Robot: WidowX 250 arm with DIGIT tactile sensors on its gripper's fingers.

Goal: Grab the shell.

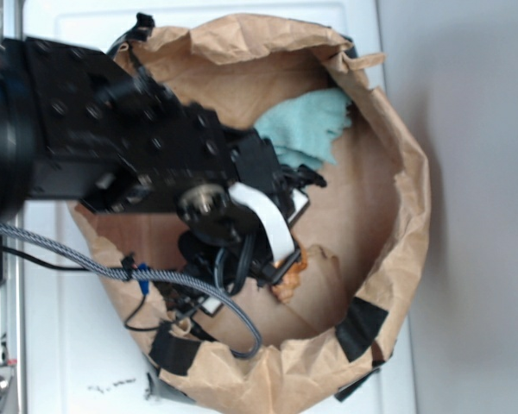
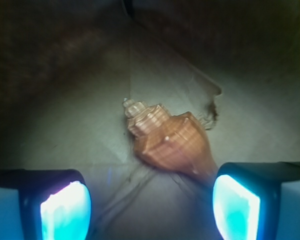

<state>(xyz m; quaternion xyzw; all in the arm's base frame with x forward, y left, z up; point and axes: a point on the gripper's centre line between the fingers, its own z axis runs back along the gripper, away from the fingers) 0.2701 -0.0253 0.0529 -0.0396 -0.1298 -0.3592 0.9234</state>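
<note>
Wrist view: the pincer (image 2: pixel 150 205) is spread wide and empty above the brown paper bag (image 1: pixel 397 164) floor. The orange ribbed shell (image 2: pixel 167 142) lies just ahead, skewed toward its right finger (image 2: pixel 235 207). Best to shift right, centre, descend, then close.

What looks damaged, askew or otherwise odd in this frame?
The brown paper liner is crumpled, its rim torn and patched with black tape. A teal cloth lies bunched against its far wall. The shell lies on its side, looking intact, off-centre toward one pad of the open gripper.
</note>
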